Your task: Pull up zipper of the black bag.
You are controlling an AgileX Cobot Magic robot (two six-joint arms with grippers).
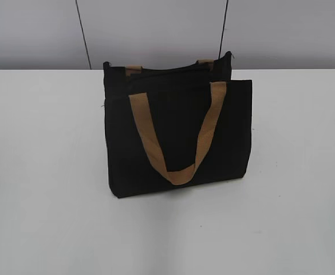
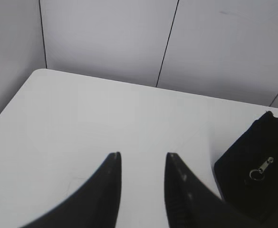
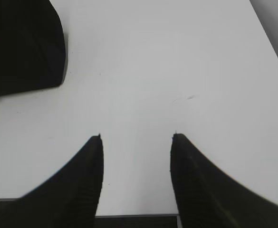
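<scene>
The black bag (image 1: 178, 137) stands upright in the middle of the white table, its near tan handle (image 1: 176, 137) hanging down its front. The zipper runs along its top edge (image 1: 167, 71). In the left wrist view the bag's end (image 2: 253, 171) shows at the right, with the silver zipper pull and ring (image 2: 261, 169) on it. In the right wrist view a corner of the bag (image 3: 24, 47) fills the upper left. My left gripper (image 2: 142, 154) is open and empty, left of the bag. My right gripper (image 3: 136, 136) is open and empty over bare table. Neither gripper shows in the exterior view.
The white table (image 1: 41, 172) ends at a grey panelled wall (image 1: 156, 28) behind the bag. In the left wrist view the table's rounded far-left corner (image 2: 39, 73) shows. In the right wrist view the table's near edge (image 3: 134, 214) lies between my fingers.
</scene>
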